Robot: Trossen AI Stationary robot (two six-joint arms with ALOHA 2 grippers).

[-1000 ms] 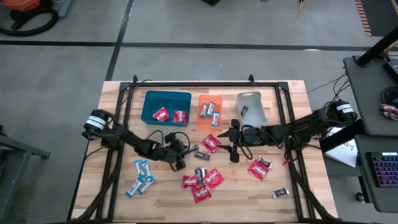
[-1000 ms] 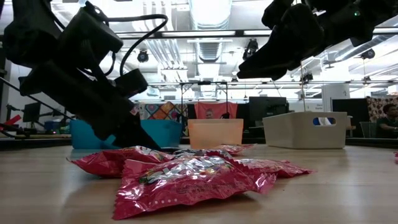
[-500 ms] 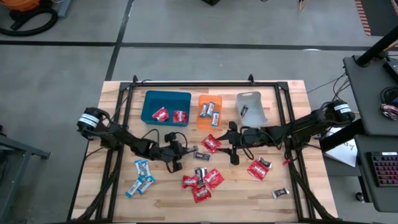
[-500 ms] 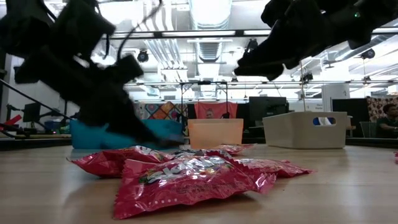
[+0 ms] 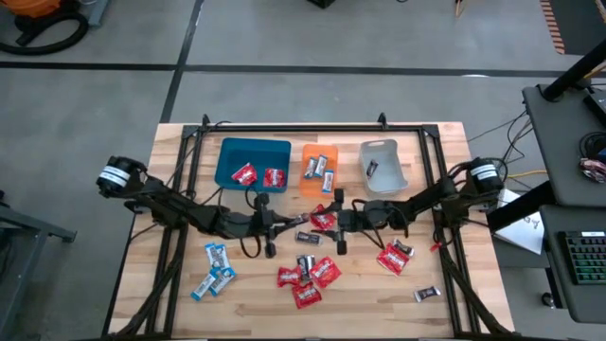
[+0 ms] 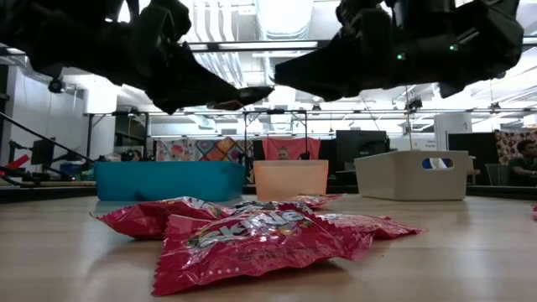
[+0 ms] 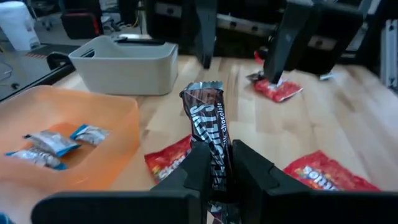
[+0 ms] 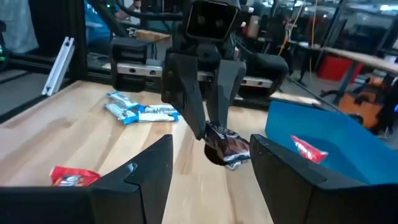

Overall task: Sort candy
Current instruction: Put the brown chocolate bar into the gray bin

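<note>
Wooden table (image 5: pixel 180 313) sorting is barely begun: the left gripper (image 7: pixel 219 163) pinches one dark candy (image 7: pixel 208 130), the right gripper (image 8: pixel 208 155) gapes facing it, most sweets lie below them.

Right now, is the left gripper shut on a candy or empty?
Shut on one: the left gripper pinches a dark brown chocolate bar between its fingers, lifted off the table.

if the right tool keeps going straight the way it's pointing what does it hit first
Most likely the dark chocolate bar pinched in the left tool, which faces the open right tool head-on. Depth is hard to judge, but nothing else shows between them.
</note>
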